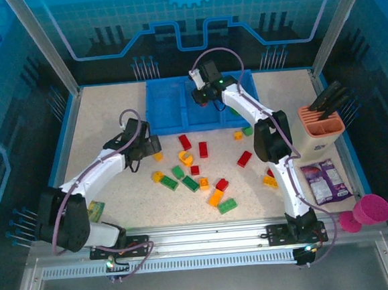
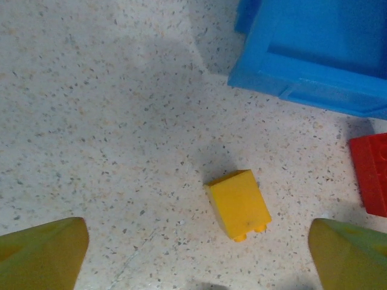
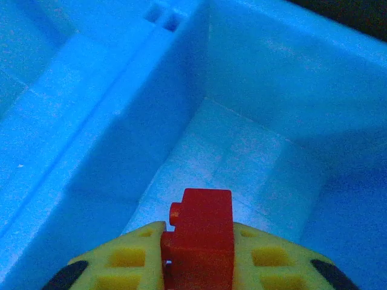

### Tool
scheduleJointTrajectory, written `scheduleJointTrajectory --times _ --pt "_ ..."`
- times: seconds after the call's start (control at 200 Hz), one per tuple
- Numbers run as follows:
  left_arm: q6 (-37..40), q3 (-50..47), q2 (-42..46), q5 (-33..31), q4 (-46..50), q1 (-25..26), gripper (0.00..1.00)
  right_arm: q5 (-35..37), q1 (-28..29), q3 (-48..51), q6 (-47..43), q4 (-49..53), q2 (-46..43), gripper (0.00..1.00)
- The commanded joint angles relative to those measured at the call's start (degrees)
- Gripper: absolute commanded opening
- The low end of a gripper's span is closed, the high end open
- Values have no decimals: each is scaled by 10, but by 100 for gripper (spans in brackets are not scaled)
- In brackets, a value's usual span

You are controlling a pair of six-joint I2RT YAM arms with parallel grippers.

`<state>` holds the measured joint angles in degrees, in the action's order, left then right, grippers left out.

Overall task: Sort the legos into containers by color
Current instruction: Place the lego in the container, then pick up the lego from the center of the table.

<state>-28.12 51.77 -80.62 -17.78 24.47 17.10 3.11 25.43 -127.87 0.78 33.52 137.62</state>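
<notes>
My right gripper (image 3: 199, 234) is shut on a small red lego (image 3: 205, 211) and hangs over the floor of a blue container (image 3: 242, 157). From above, this gripper (image 1: 202, 96) is over the middle compartment of the blue tray (image 1: 167, 107). My left gripper (image 2: 196, 260) is open low over the table, its fingers (image 2: 42, 254) wide apart. A yellow lego (image 2: 239, 204) lies just ahead of them, untouched. In the top view the left gripper (image 1: 148, 148) is next to this yellow lego (image 1: 158, 156). Several red, green and yellow legos (image 1: 190, 183) are scattered mid-table.
A red lego (image 2: 370, 181) lies to the right of the yellow one, near the tray's corner (image 2: 314, 60). At the right stand a salmon holder with black tools (image 1: 321, 125), a purple snack packet (image 1: 324, 180) and a pink cup (image 1: 370, 210). Another packet (image 1: 95, 210) lies by the left arm.
</notes>
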Motion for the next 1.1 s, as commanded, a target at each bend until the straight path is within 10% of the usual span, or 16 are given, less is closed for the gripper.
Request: scheduleJointTrajectory --times 0.0,0.25,1.096 --pt "-43 -7 -27 16 -19 -3 90 -13 -5 -10 0 -6 -1 34" --pt "-84 9 -110 34 -39 -3 82 -36 -5 65 -9 -56 -69 62" --pt "-114 67 -221 65 -69 7 70 -57 -14 178 -12 -108 -137 59"
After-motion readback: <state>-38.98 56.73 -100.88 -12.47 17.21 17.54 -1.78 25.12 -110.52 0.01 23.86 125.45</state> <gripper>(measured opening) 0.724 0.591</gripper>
